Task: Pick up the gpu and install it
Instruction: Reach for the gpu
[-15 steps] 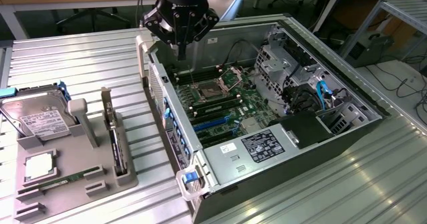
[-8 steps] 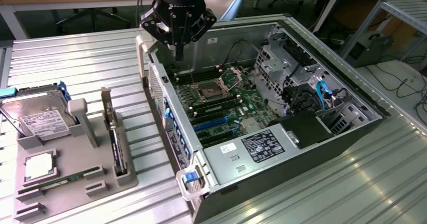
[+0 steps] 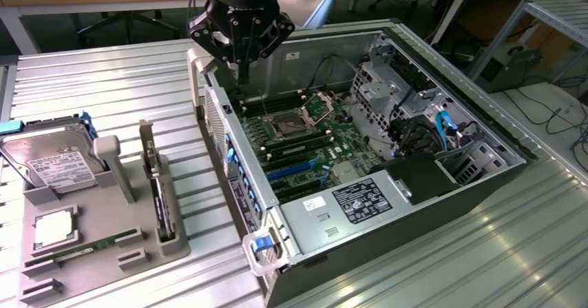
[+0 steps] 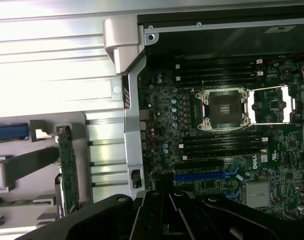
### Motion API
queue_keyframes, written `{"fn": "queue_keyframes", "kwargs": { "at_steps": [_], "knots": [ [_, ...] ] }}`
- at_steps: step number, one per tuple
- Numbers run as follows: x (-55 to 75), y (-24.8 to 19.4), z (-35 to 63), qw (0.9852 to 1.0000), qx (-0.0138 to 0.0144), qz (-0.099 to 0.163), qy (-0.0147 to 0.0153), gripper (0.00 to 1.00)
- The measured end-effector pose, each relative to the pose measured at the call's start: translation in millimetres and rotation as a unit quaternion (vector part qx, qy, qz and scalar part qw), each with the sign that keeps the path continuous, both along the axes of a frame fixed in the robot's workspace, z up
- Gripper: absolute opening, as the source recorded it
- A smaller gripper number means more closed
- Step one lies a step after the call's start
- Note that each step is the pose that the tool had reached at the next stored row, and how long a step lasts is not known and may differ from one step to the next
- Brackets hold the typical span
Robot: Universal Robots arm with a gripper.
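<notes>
Looking through the exterior view, we see the gripper [image 3: 242, 75] with its fingers pressed together and pinching nothing. It hangs above the edge of the open computer case [image 3: 303, 53] that faces the grey holder [image 3: 92, 246]. The gpu [image 3: 158, 184] stands on edge in a slot along the holder's edge nearest the case, a thin dark card with a narrow silver bracket at one end. Through the wrist view, we find the card as a slim greenish strip seen edge-on, near the case's outer wall and well apart from the motherboard [image 4: 217, 125] inside.
</notes>
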State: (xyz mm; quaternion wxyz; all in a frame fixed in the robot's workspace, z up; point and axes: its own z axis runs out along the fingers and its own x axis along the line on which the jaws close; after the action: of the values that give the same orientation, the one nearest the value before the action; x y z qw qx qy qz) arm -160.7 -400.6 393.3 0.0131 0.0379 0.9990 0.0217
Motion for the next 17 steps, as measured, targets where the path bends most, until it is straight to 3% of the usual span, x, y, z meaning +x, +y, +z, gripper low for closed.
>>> {"fn": "queue_keyframes", "kwargs": {
  "at_steps": [17],
  "knots": [
    [-9.1, -1.1, 0.0, 1.0, 0.0, 0.0, 0.0, 0.11]
  ]
}}
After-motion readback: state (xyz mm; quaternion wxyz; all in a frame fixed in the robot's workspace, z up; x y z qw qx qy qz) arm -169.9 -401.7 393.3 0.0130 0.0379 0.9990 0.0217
